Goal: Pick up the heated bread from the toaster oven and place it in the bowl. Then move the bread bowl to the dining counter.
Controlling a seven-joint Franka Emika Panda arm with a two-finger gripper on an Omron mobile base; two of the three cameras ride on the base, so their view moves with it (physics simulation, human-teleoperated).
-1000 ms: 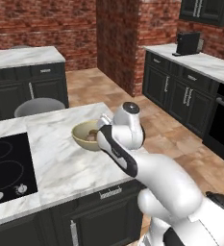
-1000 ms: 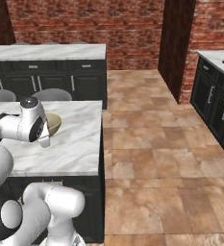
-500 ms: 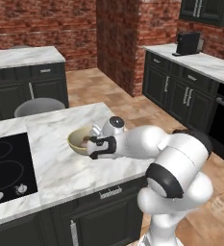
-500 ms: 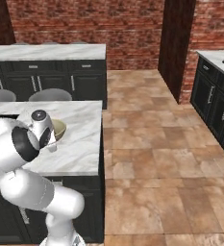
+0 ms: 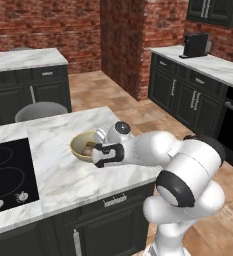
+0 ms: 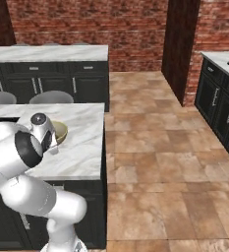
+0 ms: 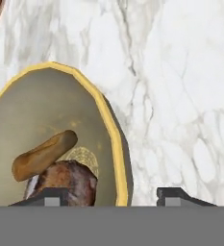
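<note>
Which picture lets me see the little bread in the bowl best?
The hand view: the heated bread lies inside the bowl, close up, leaning on a darker brown lump. In the left base view the pincer hides most of the bowl's inside; in the right base view the arm covers it.

No text, label, brand, number or sign can be read anywhere in the three views. No lettering is borne by the bowl, the dining counter or the dark appliance at about 1 o'clock on the far worktop. Two small knob marks are seen on the black cooktop at about 8 o'clock, but nothing legible is carried by them.
</note>
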